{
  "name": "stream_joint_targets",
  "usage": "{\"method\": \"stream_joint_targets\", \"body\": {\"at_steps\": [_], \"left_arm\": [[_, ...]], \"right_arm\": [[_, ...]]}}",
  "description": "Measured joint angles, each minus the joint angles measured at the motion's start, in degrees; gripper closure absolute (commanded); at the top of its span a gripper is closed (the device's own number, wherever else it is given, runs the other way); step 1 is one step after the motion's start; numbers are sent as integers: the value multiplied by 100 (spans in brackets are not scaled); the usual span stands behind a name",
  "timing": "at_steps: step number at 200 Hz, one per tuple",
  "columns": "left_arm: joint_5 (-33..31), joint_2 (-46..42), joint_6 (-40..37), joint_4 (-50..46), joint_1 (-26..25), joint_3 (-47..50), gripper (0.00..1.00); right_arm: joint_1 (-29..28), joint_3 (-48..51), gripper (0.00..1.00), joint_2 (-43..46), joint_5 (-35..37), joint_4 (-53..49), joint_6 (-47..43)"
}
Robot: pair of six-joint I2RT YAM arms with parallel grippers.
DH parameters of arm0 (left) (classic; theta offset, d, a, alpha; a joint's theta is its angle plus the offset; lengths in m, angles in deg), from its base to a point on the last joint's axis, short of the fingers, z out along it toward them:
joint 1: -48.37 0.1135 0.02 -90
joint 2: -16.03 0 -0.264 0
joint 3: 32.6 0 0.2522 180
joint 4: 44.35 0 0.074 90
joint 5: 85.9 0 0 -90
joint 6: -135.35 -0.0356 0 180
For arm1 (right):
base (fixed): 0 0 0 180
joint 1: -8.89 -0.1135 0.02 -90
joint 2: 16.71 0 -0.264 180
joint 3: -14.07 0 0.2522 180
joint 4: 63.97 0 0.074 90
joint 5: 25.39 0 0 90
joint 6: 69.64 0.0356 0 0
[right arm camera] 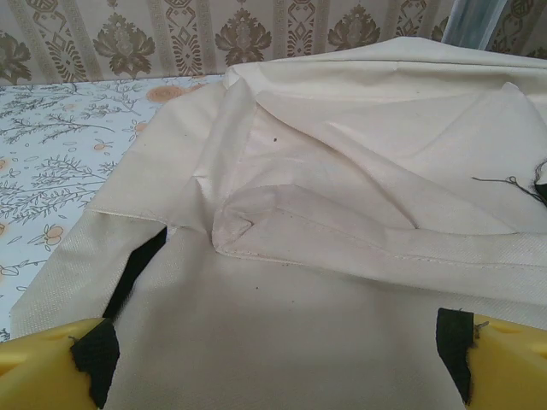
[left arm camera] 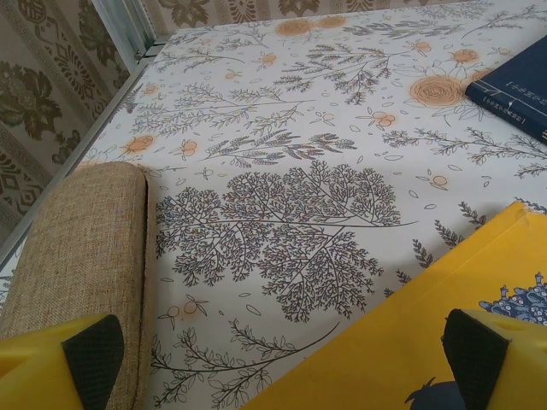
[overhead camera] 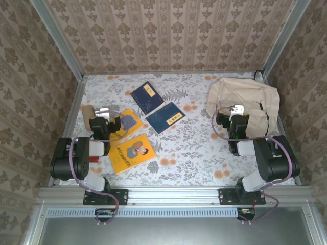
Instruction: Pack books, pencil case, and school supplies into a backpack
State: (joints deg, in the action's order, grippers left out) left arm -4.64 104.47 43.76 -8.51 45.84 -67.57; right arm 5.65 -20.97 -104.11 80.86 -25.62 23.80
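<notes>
Backpack (overhead camera: 245, 97) lies crumpled at the far right of the surface (overhead camera: 194, 148), with the right tool (right arm camera: 278, 363) wide open above it. Left tool (left arm camera: 282, 367) gapes empty between pencil case (left arm camera: 85, 248) and yellow book (left arm camera: 410, 337); two navy books (overhead camera: 147, 97) lie mid-surface.

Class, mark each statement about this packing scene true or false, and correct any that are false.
1. The two navy books lie on the table, outside the backpack. True.
2. The left claw is shut on the pencil case. False: the claw is open, and the pencil case lies on the table by one finger.
3. The backpack sits at the far right of the table. True.
4. One yellow book is already inside the backpack. False: both yellow books lie on the table near the left arm.
5. The right claw is open above the backpack fabric. True.
</notes>
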Motion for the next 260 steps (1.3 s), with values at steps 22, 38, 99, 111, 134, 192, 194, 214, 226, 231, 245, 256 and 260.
{"method": "stream_joint_targets", "body": {"at_steps": [22,38,99,111,134,192,194,214,226,231,245,256,260], "left_arm": [[0,0,0,0,0,0,0],[0,0,0,0,0,0,0],[26,0,0,0,4,0,0],[48,0,0,0,7,0,0],[83,0,0,-2,7,0,0],[-26,-63,4,-70,26,0,0],[-42,-83,4,-101,26,0,0],[-192,-463,31,-398,26,-9,0],[-267,-754,46,-612,26,-52,0],[-304,-874,48,-737,26,-96,0],[-378,-1235,116,-1180,26,-286,0],[-417,-1508,216,-1589,26,-468,0],[-426,-1609,267,-1729,26,-533,0]], "right_arm": [[0,0,0,0,0,0,-2],[0,0,0,0,0,0,-2],[0,0,0,0,0,0,0],[0,0,0,0,0,0,-2],[0,0,0,0,0,0,-2],[4,-2,0,70,-48,-116,-11],[4,-2,0,98,-50,-166,-15],[4,-37,0,651,-48,-772,-24],[4,-175,0,1139,-44,-1272,7],[4,-275,0,1335,-44,-1504,46],[4,-673,0,1836,-35,-2258,249],[4,-1051,0,2118,-2,-2863,485],[4,-1213,0,2205,7,-3115,614]]}}
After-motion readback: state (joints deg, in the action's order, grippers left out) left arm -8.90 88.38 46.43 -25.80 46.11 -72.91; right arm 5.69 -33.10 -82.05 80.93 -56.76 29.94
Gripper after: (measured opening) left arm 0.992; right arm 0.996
